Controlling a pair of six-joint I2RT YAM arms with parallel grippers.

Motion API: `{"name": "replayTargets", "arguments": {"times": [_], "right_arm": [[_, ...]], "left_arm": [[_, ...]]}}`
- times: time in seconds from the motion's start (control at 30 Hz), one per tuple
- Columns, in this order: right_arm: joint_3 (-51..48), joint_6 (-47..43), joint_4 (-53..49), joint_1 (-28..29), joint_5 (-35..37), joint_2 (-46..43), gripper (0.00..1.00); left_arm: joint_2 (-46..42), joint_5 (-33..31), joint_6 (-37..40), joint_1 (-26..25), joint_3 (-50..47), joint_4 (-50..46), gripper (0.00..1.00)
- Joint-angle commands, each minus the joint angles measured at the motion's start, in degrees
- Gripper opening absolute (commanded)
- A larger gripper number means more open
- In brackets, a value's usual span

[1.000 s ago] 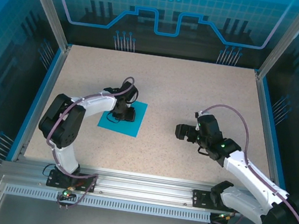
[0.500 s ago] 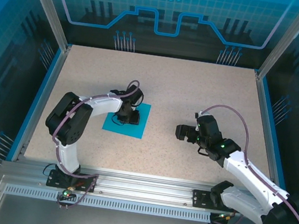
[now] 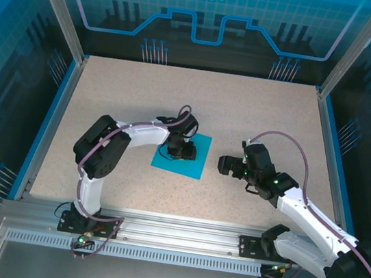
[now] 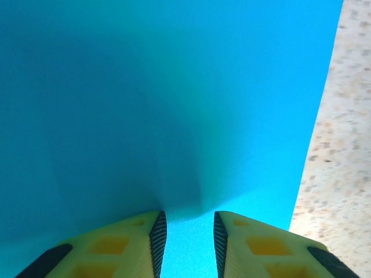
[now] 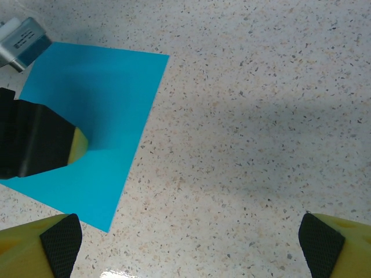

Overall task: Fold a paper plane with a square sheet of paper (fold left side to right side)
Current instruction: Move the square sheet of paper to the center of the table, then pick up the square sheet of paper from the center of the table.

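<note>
Brightly, evenly lit from overhead. Sharp from above, blue-tinted at the edges. Softly shadowed in grey bands across the table (image 5: 272, 121) in the right wrist view, small glare at bottom left. Shaded darker down the middle of the paper (image 4: 174, 87) in the left wrist view.

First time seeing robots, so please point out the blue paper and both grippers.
square sheet of paper (image 3: 195, 167): top external view, bare near-right part.
left gripper (image 4: 187, 237): left wrist view, midway between its fingertips.
right gripper (image 5: 191, 242): right wrist view, midway between its fingertips.
</note>
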Motion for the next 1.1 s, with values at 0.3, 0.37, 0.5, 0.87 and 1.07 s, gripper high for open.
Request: {"name": "replayTargets", "arguments": {"times": [0.3,0.37,0.5,0.87,1.07], "right_arm": [[1.78,-0.14,-0.90,1.10,-0.14,4.55,1.00],[3.25,-0.53,-0.48,1.21,-0.64,6.94,1.00],[6.86,-1.24,0.61,1.47,-0.94,13.33,1.00],[23.21,-3.61,3.00,1.64,0.23,37.14,1.00],[32.49,-4.76,0.73,1.71,0.63,47.99,1.00]], "left_arm": [[-6.77,3.69,-1.27,0.46,0.69,-2.32,0.41],[-9.22,3.72,-1.20,1.87,-0.66,-2.47,0.43],[-12.54,3.84,-0.37,5.47,-3.99,-2.86,0.44],[-10.05,5.30,2.38,11.16,-9.27,-2.84,0.42],[-8.32,4.28,2.72,11.23,-10.76,-2.69,0.42]]}}
